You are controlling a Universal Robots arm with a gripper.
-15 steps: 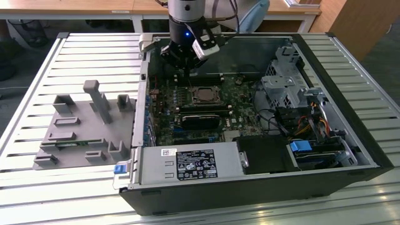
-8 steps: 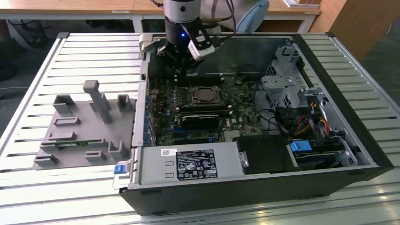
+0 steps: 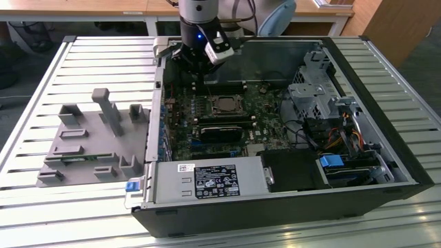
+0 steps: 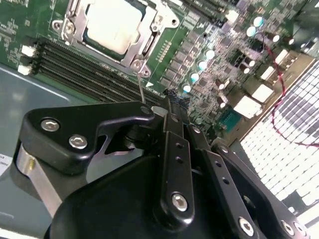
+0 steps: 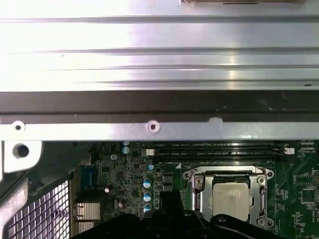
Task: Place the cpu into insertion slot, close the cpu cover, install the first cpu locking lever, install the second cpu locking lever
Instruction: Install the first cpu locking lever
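Hanging over the back edge of the green motherboard (image 3: 185, 116), the hand (image 4: 172, 102) has its black fingers pressed together at the tips. A thin steel locking lever (image 4: 141, 88) rises from the socket's corner toward those tips; whether it is pinched cannot be told.

The cpu (image 4: 110, 24) lies flat in its socket, near the hand but apart from it, and in the exterior view it sits just below the hand. It is a small square chip with a dull, pale metal top. The cpu cover (image 4: 149, 31), a thin silver frame with a square window, lies down around the chip, with screws at its corners.

Long black memory slots (image 4: 79, 64) run beside the socket, and small blue-topped capacitors (image 4: 202, 64) and a red wire (image 4: 279, 79) stand further along the board.

The board sits inside an open black computer case (image 3: 393, 139), which also holds a grey power supply box (image 3: 206, 181) and a metal drive cage (image 3: 313, 93). The case rests on a slatted metal surface (image 3: 103, 67), beside a grey moulded fixture (image 3: 90, 139) with upright posts.
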